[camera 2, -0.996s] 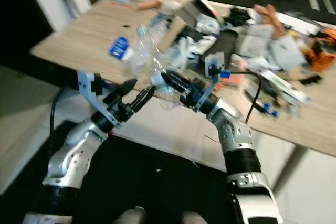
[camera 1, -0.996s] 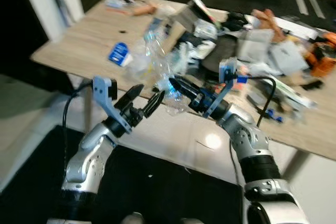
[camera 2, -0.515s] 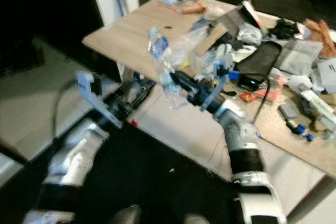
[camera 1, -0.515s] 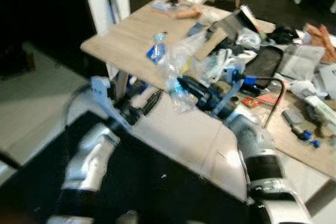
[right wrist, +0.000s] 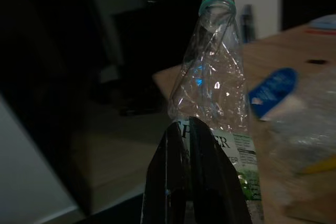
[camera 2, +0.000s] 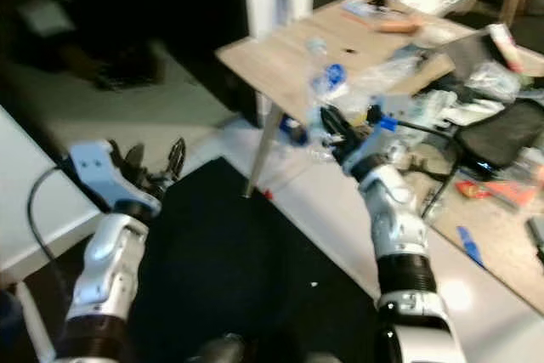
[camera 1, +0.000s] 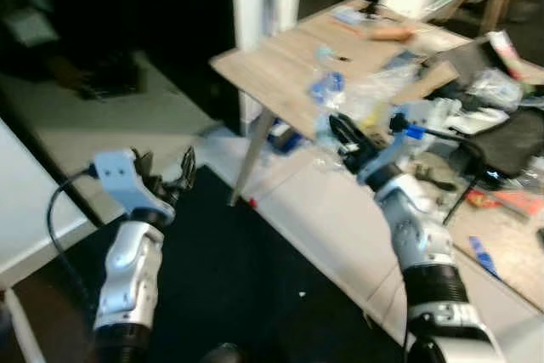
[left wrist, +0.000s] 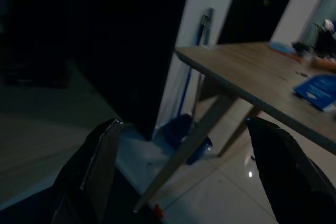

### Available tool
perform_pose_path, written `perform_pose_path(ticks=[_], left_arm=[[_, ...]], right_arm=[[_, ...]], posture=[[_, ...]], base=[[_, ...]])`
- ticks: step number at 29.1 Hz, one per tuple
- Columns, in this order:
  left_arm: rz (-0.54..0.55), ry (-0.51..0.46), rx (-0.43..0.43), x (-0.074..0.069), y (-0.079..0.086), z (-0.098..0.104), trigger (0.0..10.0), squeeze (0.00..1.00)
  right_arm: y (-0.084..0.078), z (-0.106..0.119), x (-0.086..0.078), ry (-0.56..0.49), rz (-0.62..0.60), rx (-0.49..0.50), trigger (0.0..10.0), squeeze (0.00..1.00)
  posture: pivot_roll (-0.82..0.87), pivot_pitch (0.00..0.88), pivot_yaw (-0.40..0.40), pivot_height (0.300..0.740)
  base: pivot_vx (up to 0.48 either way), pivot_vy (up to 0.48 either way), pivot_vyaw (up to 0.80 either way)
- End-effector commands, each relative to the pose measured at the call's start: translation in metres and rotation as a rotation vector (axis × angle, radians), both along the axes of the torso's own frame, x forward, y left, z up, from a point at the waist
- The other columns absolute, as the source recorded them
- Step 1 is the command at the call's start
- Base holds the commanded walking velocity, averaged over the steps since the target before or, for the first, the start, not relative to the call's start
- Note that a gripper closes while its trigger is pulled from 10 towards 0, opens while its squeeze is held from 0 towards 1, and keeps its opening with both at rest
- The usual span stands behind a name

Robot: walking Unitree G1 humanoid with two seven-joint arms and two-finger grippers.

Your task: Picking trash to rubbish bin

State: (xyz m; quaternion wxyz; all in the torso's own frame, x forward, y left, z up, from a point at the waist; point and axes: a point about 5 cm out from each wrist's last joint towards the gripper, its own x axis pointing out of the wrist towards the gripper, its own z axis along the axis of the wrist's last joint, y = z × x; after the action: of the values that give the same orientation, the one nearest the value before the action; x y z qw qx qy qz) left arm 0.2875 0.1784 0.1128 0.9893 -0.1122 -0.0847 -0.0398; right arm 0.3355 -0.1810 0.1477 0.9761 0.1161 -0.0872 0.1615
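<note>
Bottle (right wrist: 214, 103) — a crushed clear plastic one with a green neck ring and no cap — is the trash in hand. The right gripper (right wrist: 181, 129) has its two black fingers closed on the labelled lower body, and the neck points away from the wrist. In the head views the bottle (camera 2: 321, 129) is held in the air beside the corner of the wooden table (camera 1: 280, 65), at about 1 o'clock from the robot. The left gripper (camera 1: 166, 180) hangs at about 10 o'clock over the dark floor, its fingers spread apart and holding nothing.

I cannot make out a rubbish bin for certain; a blue object (left wrist: 184, 135) stands on the floor under the table by the wall, but what it is stays unclear. So I judge the step in hand is carrying. To do it well the grip should be kept firm but not harder, since thin crushed plastic slips and folds easily. The robot should turn slowly, keep the bottle clear of the table edge, and release only when the bin's mouth is directly below.
</note>
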Motion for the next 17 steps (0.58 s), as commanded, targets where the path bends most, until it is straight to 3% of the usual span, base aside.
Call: perform_pose_path(ticks=[1,9,17], left_arm=[[0.023,0.014,0.002,0.002,0.0,-0.004,10.0,0.0],[0.032,-0.002,0.004,0.008,-0.003,0.0,10.0,0.0],[0.087,0.005,0.007,0.008,0.006,0.0,10.0,0.0]], right_arm=[[0.003,-0.001,0.003,0.002,-0.025,-0.01,10.0,0.0],[0.006,0.0,0.008,0.004,-0.028,-0.026,10.0,0.0],[0.016,0.009,0.011,-0.045,-0.022,-0.05,10.0,0.0]], posture=[[-0.06,0.0,-0.03,0.74],[-0.07,0.0,-0.038,0.74],[-0.06,0.0,-0.051,0.74]], base=[[0.0,0.0,0.69],[0.0,0.0,0.69],[0.0,0.0,0.69]])
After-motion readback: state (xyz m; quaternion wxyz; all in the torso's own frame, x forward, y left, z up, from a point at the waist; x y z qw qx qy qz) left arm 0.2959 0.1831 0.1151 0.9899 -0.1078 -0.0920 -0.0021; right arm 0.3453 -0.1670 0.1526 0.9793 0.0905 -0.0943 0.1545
